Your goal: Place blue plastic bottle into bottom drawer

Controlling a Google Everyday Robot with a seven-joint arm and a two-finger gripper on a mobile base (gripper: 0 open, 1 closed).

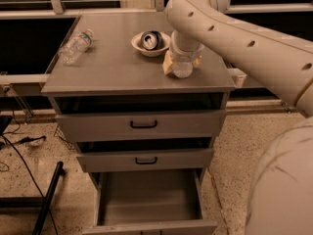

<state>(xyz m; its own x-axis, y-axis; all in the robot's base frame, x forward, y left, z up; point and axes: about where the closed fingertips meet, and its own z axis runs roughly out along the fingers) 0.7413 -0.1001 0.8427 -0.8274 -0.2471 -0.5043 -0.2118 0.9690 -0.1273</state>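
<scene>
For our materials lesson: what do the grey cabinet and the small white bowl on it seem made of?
Grey three-drawer cabinet: probably painted metal, going by its flat matte sheets and sharp edges. Small white bowl: ceramic or plastic, judging by its smooth pale rim. The gripper hangs beside the bowl.

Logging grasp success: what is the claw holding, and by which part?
Cannot be told. The claw sits over the blue plastic bottle on the cabinet top, covering its upper part; any grip is hidden.

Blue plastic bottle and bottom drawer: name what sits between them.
In the camera view, the top drawer and middle drawer, both slightly open. The claw is at the blue plastic bottle on the cabinet top; the bottom drawer stands open below.
</scene>
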